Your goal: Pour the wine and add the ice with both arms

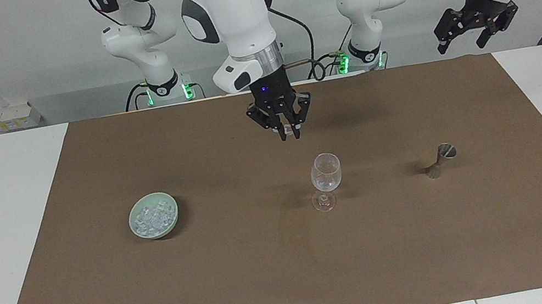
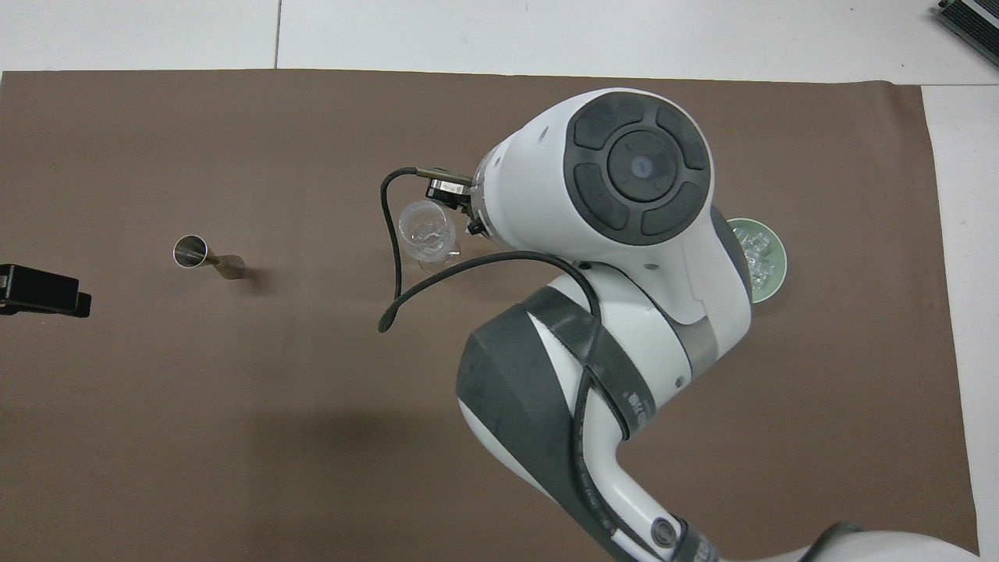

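While the right gripper hangs in the air with its fingertips pinched on 1 small clear ice cube, the relation that matters is how that cube sits against the mouth of the glass. From across the table the gripper is up above the mat, a little toward the right arm's end from the glass and clearly higher than its rim, so nothing touches. From overhead the wrist crowds the glass and the fingertips are hidden under it, so I cannot say whether the cube is already plumb over the opening; it looks slightly short of it. My judgement is that the coming move is a short sideways carry toward the left arm's end, then a release over the rim.

The glass stands upright near the mat's middle, its stem vertical, apparently already with clear pieces in its cup. The bowl with the rest of the ice sits toward the right arm's end of the mat. The jigger stands upright toward the left arm's end. The left gripper waits with jaws spread, raised over the mat's edge at that end, well apart from everything. The right arm is plainly the nearer one to the glass.
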### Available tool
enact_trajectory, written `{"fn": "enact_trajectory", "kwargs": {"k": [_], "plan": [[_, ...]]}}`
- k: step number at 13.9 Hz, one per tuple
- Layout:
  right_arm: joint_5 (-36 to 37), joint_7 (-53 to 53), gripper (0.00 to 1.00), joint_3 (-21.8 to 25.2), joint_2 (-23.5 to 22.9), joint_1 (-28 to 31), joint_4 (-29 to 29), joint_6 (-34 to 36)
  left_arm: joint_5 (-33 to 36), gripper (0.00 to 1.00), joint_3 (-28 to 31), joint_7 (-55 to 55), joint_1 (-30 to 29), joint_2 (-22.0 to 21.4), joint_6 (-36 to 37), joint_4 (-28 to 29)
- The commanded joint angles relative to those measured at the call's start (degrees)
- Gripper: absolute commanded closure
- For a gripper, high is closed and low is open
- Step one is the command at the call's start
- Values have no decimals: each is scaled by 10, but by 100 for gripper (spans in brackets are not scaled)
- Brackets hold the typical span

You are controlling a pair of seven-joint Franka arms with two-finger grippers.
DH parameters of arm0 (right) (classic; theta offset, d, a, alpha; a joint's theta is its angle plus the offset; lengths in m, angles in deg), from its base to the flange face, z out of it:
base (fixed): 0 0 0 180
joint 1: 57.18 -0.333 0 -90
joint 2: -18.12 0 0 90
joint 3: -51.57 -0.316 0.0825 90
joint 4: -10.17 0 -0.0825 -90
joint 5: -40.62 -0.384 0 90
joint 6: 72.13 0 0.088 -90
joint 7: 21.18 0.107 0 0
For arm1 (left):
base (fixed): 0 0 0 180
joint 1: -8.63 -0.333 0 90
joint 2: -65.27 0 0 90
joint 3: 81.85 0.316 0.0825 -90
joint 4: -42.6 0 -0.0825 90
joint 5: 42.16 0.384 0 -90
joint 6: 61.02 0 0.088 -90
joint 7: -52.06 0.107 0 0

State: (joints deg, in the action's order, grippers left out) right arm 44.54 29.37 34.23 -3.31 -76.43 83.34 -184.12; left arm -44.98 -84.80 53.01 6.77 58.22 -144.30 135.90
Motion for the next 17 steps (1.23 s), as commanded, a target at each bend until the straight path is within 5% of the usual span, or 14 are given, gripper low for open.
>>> {"fn": "enact_trajectory", "kwargs": {"k": [1,10,17], "plan": [[18,23,100,3,-33,-14,-37,-10,4,0,4,1,4,-6,12,-4],[78,54,100,6,-108,-45,-71,-89,4,0,3,1,4,-6,12,-4],[120,77,100,5,-122,-65,-60,-89,4,0,3,1,4,-7,12,-4]]}}
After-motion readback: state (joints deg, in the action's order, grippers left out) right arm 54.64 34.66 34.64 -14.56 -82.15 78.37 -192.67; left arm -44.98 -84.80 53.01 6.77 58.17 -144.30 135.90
